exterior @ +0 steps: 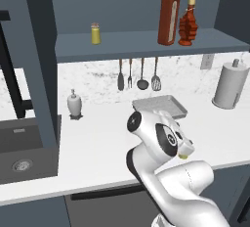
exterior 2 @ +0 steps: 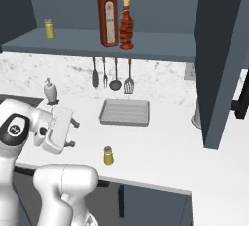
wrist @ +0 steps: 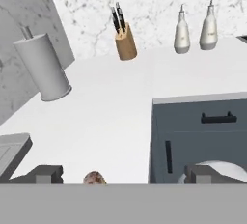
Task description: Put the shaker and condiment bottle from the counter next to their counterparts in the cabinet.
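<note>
On the cabinet (exterior: 132,44) (exterior 2: 160,42) shelf, the lumpy red condiment bottle (exterior: 188,24) (exterior 2: 126,25) stands upright, close beside the tall smooth red bottle (exterior: 169,15) (exterior 2: 108,15). A yellow shaker (exterior: 95,34) (exterior 2: 49,29) stands further left on the same shelf. The other shaker (exterior 2: 108,155) stands on the white counter near its front edge; my arm hides most of it in the left base view (exterior: 184,156). My gripper (exterior 2: 73,132) (wrist: 124,175) hangs open and empty, left of this shaker. The shaker's cap (wrist: 95,177) shows between the fingertips (wrist: 46,172), nearer the left one.
A grey baking tray (exterior: 160,106) (exterior 2: 125,112) lies at the back of the counter under hanging utensils (exterior: 138,74). A white pump dispenser (exterior: 74,103) (exterior 2: 50,91) stands left, a paper towel roll (exterior: 229,85) (wrist: 43,68) right, with a knife block (wrist: 125,42) and two white bottles (wrist: 182,30) beyond. The sink (exterior: 19,157) lies far left.
</note>
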Tool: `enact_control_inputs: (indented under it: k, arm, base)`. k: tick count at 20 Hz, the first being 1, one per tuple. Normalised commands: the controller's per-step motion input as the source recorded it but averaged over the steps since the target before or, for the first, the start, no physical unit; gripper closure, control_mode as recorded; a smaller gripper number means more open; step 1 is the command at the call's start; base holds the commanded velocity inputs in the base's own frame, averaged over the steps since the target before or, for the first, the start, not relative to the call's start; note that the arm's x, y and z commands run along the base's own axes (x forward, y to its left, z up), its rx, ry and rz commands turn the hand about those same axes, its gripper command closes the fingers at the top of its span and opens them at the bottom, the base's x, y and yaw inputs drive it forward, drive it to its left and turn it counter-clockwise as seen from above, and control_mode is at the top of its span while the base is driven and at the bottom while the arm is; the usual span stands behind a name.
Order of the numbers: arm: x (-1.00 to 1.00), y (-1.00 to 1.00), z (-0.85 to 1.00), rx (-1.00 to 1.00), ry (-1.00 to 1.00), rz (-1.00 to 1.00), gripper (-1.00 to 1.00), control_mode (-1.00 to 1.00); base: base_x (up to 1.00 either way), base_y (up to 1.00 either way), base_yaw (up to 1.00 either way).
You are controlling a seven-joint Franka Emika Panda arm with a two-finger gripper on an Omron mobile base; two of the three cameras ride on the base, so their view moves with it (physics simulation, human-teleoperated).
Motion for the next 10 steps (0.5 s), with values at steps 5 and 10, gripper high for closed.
enact_control_inputs:
  k: [5,10]
  arm:
    - [0.00,-0.14,-0.47,0.00,0.00,-0.05,-1.00,-1.00]
    - [0.08,-0.05,-0.49,0.00,0.00,-0.01,-1.00,-1.00]
  base:
    - [0.00,0.00,0.00]
    - [0.00,0.00,0.00]
